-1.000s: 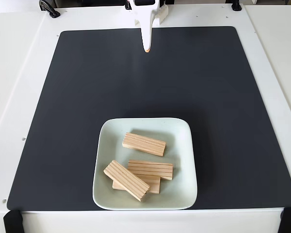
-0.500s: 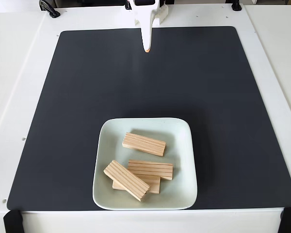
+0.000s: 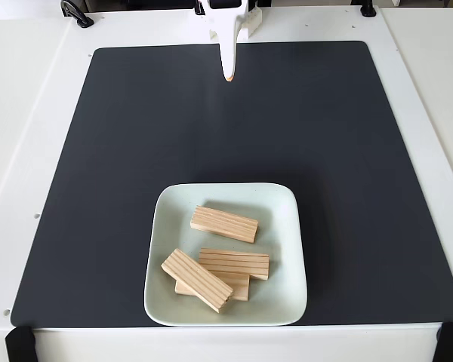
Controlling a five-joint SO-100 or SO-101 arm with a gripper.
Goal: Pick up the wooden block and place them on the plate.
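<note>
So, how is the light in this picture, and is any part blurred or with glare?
In the fixed view the light is soft and even: the wooden blocks cast only faint shadows on the plate; the black mat shows a mild sheen, no hard glare; the white table is bright, nearly washed out; focus is sharp throughout, including the gripper.

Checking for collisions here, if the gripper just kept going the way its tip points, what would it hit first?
The gripper points toward the near edge, so likely the bare black mat first; the plate with the wooden blocks lies farther along. Its height above the mat is unclear.
</note>
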